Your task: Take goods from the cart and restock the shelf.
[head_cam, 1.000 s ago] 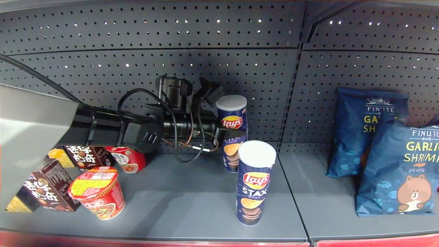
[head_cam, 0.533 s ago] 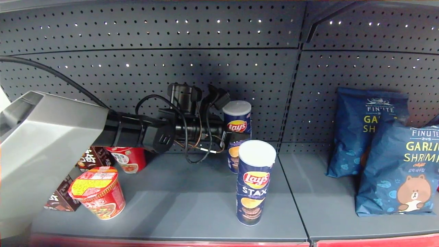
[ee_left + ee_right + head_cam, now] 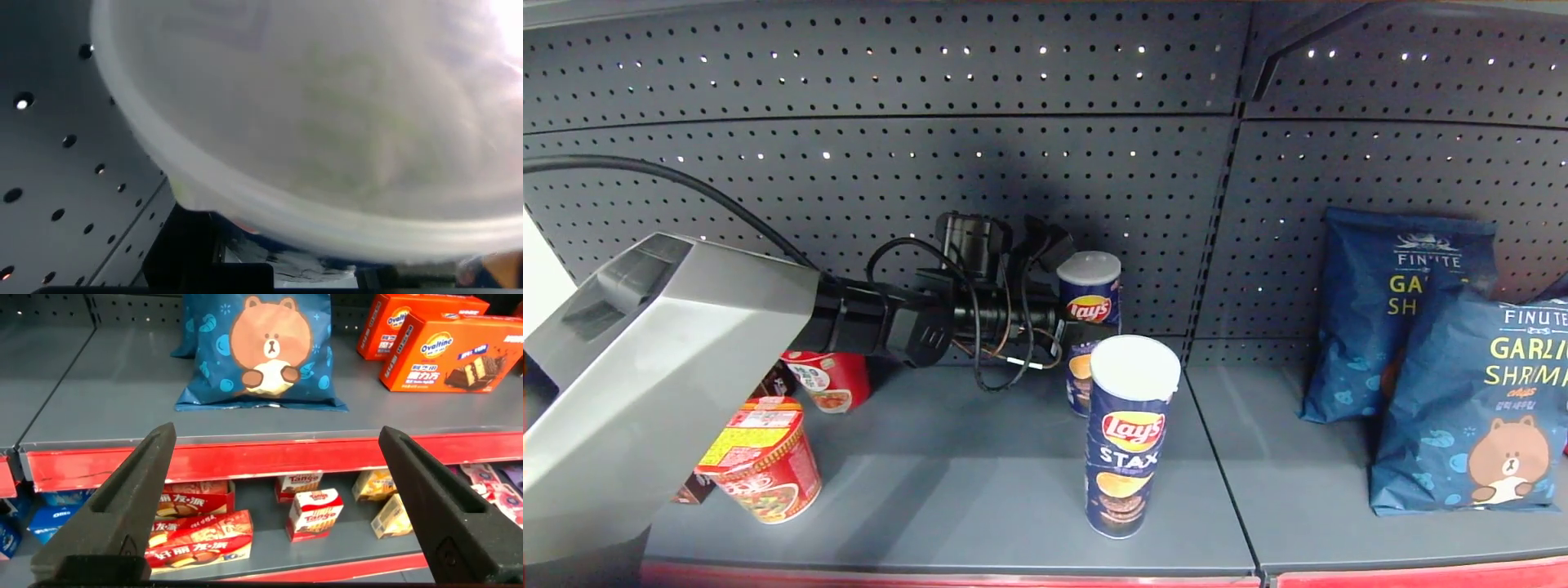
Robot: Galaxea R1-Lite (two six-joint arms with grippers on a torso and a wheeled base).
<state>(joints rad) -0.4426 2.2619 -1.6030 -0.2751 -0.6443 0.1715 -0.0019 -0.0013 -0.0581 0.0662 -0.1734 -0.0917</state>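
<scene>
**Restock: second can going in behind the front can**

Progress (judgement): one can is placed, one is in hand, and its release is not yet done. How many goods are left to fetch cannot be judged.

- Front can (image 3: 1131, 433): upright on the shelf (image 3: 980, 490), just back from the red lip (image 3: 931, 581). Counted as stocked.
- Cup (image 3: 764, 469): well to the left of the front can, about as near the lip. A second cup (image 3: 829, 377) sits left of the front can and farther back.
- Rear can (image 3: 1089, 286): upright, directly behind the front can and slightly left of it. The left end effector (image 3: 1086, 329) is opening round its middle. The front can hides its base, so I cannot tell whether it is seated or a little above the shelf.
- Right end effector (image 3: 270, 498): released, fingers spread wide, nothing held. Its place against the front can cannot be told.

Room and edges:
- Bare shelf lies left of the front can, between it and the cups. This is the arm's way out.
- The panel seam (image 3: 1217, 457) lies just right of the front can, and the bags (image 3: 1486, 408) are well beyond it.
- The pegboard (image 3: 931, 163) is close behind the rear can, so there is little depth left there.
- Risk (judgement): the wrist cables hang near the front can, and a careless pull-back could tip it toward the lip.
</scene>
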